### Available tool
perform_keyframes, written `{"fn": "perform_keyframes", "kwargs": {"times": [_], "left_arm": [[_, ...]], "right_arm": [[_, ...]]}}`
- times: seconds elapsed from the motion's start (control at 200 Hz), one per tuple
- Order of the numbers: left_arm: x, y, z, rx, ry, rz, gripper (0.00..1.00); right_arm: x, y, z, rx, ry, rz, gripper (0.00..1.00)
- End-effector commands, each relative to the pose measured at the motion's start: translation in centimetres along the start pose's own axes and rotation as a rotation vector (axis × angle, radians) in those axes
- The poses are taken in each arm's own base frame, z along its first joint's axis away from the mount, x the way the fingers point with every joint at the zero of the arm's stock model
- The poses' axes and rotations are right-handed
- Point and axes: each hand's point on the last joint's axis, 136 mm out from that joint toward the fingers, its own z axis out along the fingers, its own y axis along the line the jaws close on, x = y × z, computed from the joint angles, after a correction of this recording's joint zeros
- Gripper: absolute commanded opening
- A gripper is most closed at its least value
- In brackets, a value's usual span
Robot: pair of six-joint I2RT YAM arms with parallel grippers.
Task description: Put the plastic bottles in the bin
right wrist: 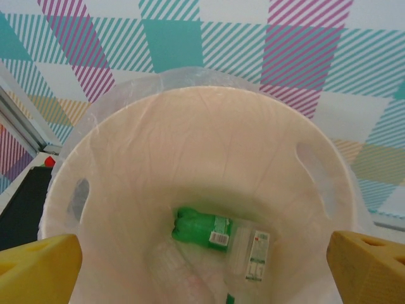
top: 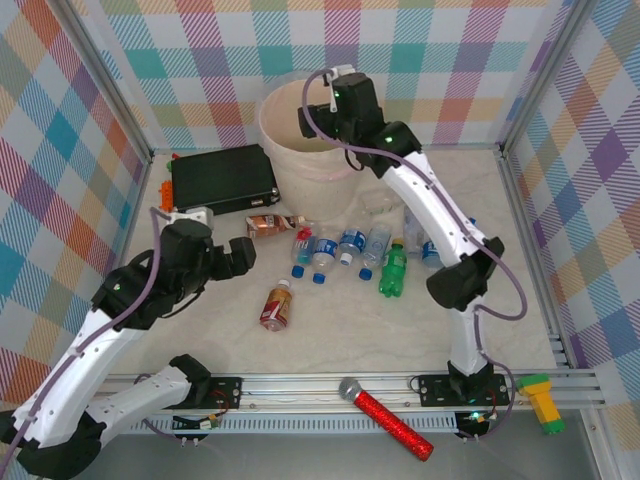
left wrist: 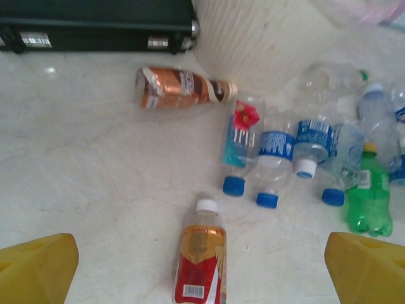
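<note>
Binning partway — left gripper point(left wrist: 201, 253) and right gripper point(right wrist: 202, 259) are gaping, empty.
Green plastic bottle point(right wrist: 197, 229) is lying in the round beige bin point(right wrist: 209, 145) — most small bottles point(top: 350, 247) are waiting on the table point(top: 340, 325).

Left wrist view. The left gripper point(left wrist: 202, 272) hangs above the white table point(left wrist: 95, 164), its yellow fingers point(left wrist: 38, 266) spread wide at the near left and near right corners. Between them lies a red-labelled bottle point(left wrist: 201, 256), white cap pointing far. Farther off, a brown bottle point(left wrist: 180, 87) lies on its side, cap to the right, near the foot of the pale bin point(left wrist: 253, 38). To the right, a row of clear bottles point(left wrist: 275, 155) lies with blue caps pointing near. A green bottle point(left wrist: 369, 196) lies at the right end of the row. A black case point(left wrist: 95, 25) lies at the far left, beside the bin.
</note>
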Motion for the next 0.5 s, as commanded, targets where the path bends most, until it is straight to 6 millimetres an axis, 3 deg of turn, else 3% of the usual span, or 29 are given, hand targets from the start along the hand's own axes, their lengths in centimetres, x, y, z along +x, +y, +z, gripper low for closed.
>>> {"fn": "perform_keyframes", "kwargs": {"times": [0.0, 0.385, 0.495], "left_arm": [[1.6, -1.1, 1.1, 0.049, 0.073, -0.015, 1.0], [9.6, -1.8, 6.6, 0.01, 0.466, -0.033, 0.96], [11.5, -1.2, 8.1, -0.036, 0.532, -0.019, 0.96]], "right_arm": [[-0.5, -0.6, -3.3, -0.008, -0.024, 0.056, 0.99], [6.4, -4.2, -9.4, 0.029, 0.01, 0.11, 0.99], [8.3, -5.1, -10.8, 0.044, 0.034, 0.12, 0.99]]}}
